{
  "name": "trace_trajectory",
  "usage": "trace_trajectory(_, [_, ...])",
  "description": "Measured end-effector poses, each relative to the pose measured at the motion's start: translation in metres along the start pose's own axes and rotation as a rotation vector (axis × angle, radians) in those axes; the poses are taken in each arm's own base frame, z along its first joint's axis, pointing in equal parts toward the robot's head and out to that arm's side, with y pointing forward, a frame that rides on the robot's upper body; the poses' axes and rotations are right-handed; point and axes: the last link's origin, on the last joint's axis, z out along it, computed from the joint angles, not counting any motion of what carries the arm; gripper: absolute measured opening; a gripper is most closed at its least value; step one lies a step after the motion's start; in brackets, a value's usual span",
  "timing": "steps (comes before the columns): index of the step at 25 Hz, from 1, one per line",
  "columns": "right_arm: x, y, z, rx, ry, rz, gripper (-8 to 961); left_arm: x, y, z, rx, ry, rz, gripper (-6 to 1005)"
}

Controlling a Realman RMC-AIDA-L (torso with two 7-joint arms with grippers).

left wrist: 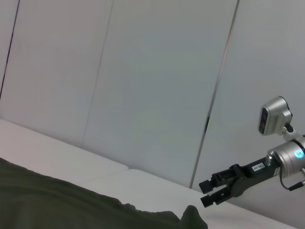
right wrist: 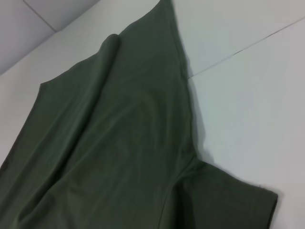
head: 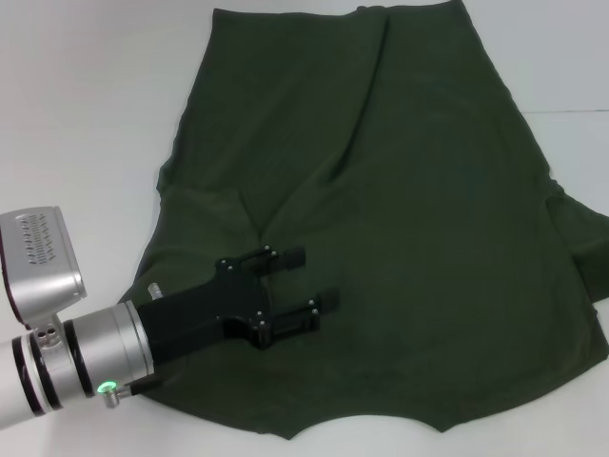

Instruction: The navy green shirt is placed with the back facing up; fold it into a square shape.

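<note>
White worktop (head: 76,114) w/ navy green shirt (head: 400,238) spread out; your left hand (head: 309,281) hovers open over its near-left part, right hand (left wrist: 206,192) open, off-cloth.

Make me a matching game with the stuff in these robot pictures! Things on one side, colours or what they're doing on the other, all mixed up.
Things:
1. navy green shirt
2. left end effector
3. table
4. right end effector

Descriptions:
A. white and flat
B. dark olive, spread out with wrinkles
C. black, open, over the shirt's near left part
D. black, open, raised above the table

Pairs: 1-B, 2-C, 3-A, 4-D
</note>
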Motion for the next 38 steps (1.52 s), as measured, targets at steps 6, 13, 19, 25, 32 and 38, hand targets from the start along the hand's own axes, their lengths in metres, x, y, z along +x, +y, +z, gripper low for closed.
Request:
trace_trajectory(6, [0.007,0.002,0.012,0.017,-0.016,-0.018,911,0.000,0.000,0.000,0.001,0.003,-0.001,751])
trace_trajectory(13, [0.010,0.008,0.022,0.009,-0.017,-0.039,910,0.000,-0.002,0.000,0.013,0.000,-0.001,751])
trace_trajectory(19, [0.012,0.009,0.023,0.002,-0.010,-0.032,850,0.000,-0.002,0.000,0.017,0.000,-0.001,751])
trace_trajectory(25, [0.017,0.008,0.026,0.003,-0.002,-0.016,636,-0.002,-0.003,0.000,0.028,-0.004,-0.008,751])
trace_trajectory(32, [0.019,0.007,0.027,0.001,-0.005,-0.005,295,-0.002,-0.003,0.001,0.029,-0.003,-0.009,752])
trace_trajectory(38, [0.017,0.005,0.024,0.004,-0.030,0.018,133,-0.002,-0.003,0.000,0.029,-0.003,-0.009,751])
